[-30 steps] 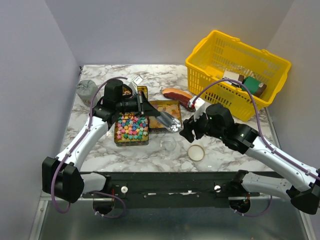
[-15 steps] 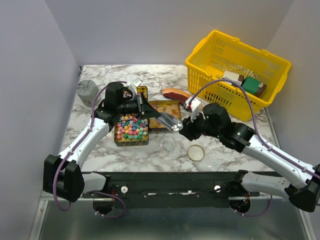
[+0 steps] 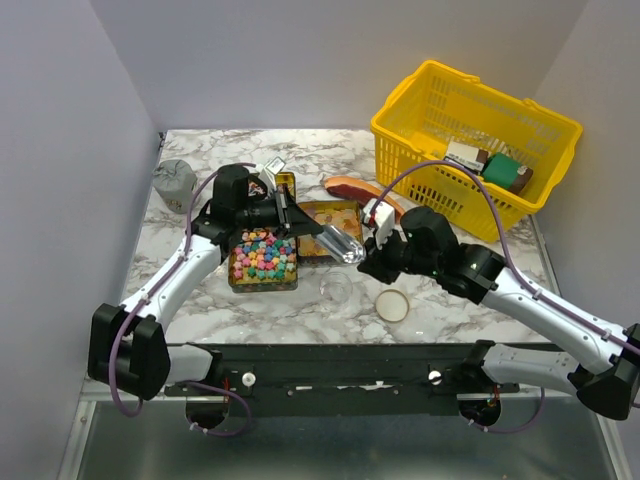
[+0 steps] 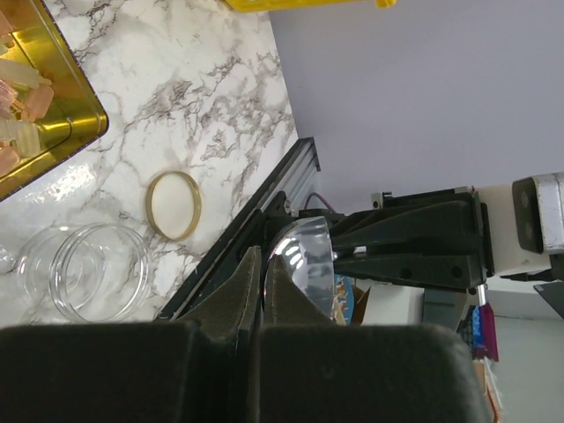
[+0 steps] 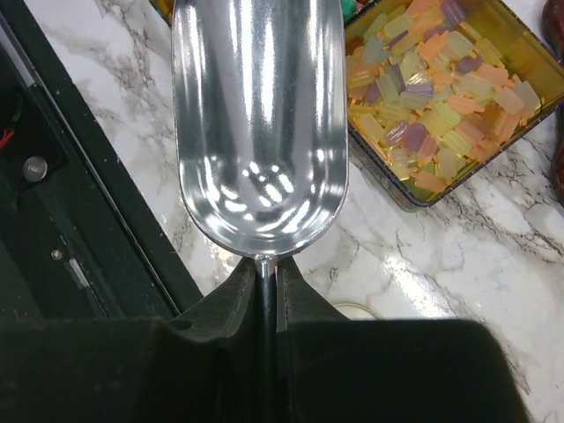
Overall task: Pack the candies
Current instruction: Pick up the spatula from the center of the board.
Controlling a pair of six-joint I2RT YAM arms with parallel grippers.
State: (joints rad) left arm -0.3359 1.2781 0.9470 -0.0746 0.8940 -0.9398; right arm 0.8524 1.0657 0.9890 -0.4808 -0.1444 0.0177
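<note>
— Nearest entries?
— One glass jar (image 3: 338, 287), open; lid (image 3: 392, 305) at its 4 o'clock.
— Your jaws?
— One scoop (image 5: 260, 115): my left gripper (image 4: 263, 264) clenches its open end, my right gripper (image 5: 264, 269) its stem.
— Candies?
— The star candies (image 3: 264, 255): tin (image 3: 262, 287), 9 o'clock of the scoop. The yellow-orange candies (image 5: 423, 79): second tin (image 3: 330, 203), 12 o'clock.

Around the marble table (image 3: 300, 145), we are noticing the extras.
We are seeing a yellow basket (image 3: 440, 190) holding boxed packets (image 3: 500, 168), a reddish-brown slab (image 3: 352, 187) lying beside it, a clear jar (image 3: 337, 287) near a gold ring (image 3: 392, 305), and a metal scoop (image 5: 260, 132) hanging above.
</note>
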